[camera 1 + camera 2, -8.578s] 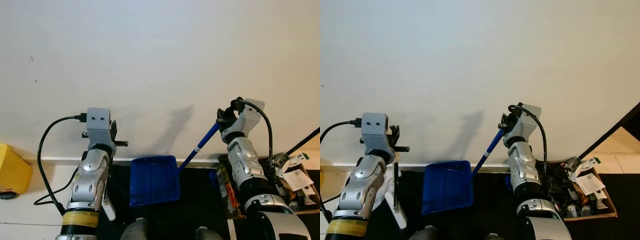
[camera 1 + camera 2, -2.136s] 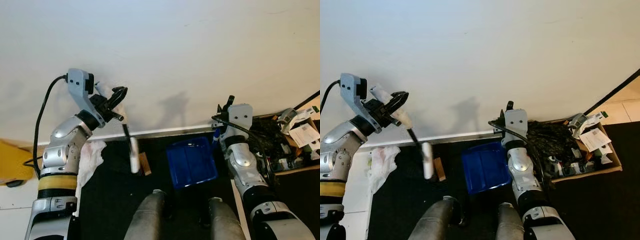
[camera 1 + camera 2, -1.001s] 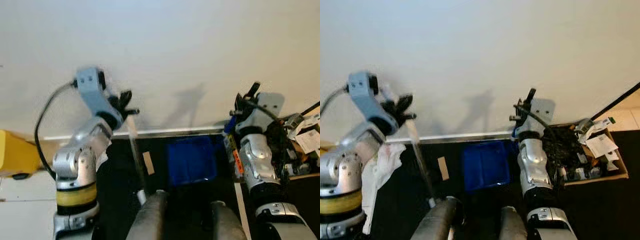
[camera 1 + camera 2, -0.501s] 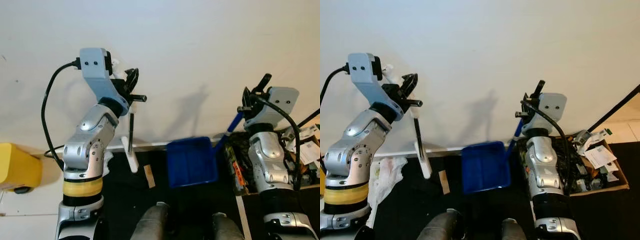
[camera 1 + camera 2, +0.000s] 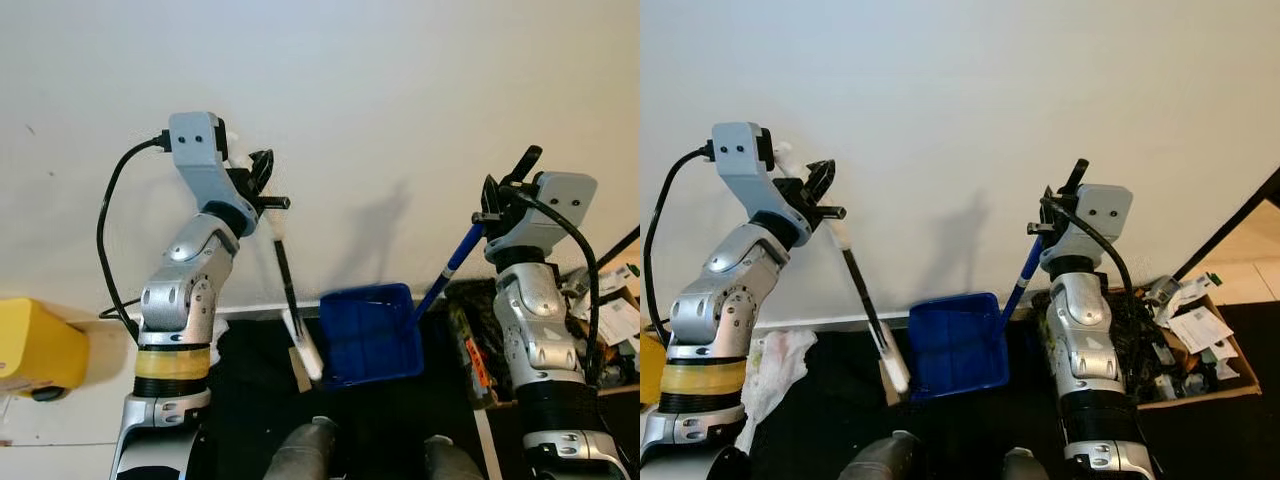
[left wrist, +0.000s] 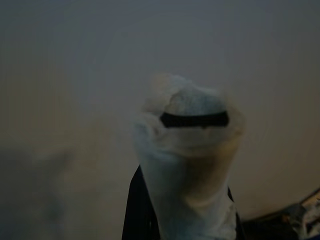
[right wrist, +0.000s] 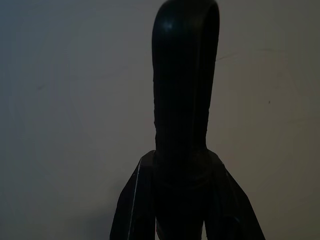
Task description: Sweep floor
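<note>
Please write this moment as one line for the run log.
left gripper: holds brush | brush head at dustpan edge | right gripper: holds dustpan handle

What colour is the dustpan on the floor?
The dustpan is blue, with a blue handle; the left eye view shows it best.

My left gripper (image 5: 262,185) is swinging the broom (image 5: 295,305) so its head is now touching the blue dustpan (image 5: 368,335); my right gripper (image 5: 503,190) is shifting the dustpan slightly toward my left.
</note>
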`<state>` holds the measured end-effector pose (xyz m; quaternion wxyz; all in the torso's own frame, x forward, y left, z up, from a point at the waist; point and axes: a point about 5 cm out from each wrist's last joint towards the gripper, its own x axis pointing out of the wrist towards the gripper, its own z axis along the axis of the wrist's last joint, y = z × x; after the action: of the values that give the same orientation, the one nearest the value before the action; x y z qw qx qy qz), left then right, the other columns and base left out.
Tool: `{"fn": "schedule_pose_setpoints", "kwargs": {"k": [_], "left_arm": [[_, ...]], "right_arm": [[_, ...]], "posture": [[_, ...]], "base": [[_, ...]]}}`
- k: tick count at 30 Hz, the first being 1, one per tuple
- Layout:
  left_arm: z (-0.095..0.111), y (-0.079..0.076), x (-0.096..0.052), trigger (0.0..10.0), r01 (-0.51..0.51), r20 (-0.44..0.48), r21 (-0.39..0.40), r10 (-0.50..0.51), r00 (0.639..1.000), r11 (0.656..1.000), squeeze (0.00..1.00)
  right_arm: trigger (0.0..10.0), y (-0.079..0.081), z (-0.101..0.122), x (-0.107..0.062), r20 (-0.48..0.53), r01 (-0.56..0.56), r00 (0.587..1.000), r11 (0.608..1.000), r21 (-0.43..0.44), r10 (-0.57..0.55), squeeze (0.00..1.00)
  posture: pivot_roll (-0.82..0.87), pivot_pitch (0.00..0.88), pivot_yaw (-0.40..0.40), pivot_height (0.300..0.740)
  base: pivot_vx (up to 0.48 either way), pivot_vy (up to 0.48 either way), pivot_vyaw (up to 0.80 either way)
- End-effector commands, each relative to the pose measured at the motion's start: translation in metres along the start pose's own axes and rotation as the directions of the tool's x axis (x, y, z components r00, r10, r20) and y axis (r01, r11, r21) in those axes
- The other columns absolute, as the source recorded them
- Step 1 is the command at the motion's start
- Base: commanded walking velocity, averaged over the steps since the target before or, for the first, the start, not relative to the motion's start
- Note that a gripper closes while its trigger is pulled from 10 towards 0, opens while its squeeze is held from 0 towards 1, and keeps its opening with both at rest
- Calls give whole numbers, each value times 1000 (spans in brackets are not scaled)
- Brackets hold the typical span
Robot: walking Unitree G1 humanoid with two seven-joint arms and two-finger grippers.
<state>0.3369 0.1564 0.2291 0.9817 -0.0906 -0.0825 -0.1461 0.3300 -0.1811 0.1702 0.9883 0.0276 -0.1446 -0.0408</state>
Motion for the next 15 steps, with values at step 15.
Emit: {"fn": "schedule_pose_setpoints", "kwargs": {"k": [15], "left_arm": [[-2, 3, 7, 10000, -35, 20, 69, 33, 999, 997, 0]], "right_arm": [[10000, 2, 4, 1, 6, -3, 1000, 1000, 20, 3, 0]], "posture": [[98, 65, 74, 740]], "base": [[0, 0, 0]]}}
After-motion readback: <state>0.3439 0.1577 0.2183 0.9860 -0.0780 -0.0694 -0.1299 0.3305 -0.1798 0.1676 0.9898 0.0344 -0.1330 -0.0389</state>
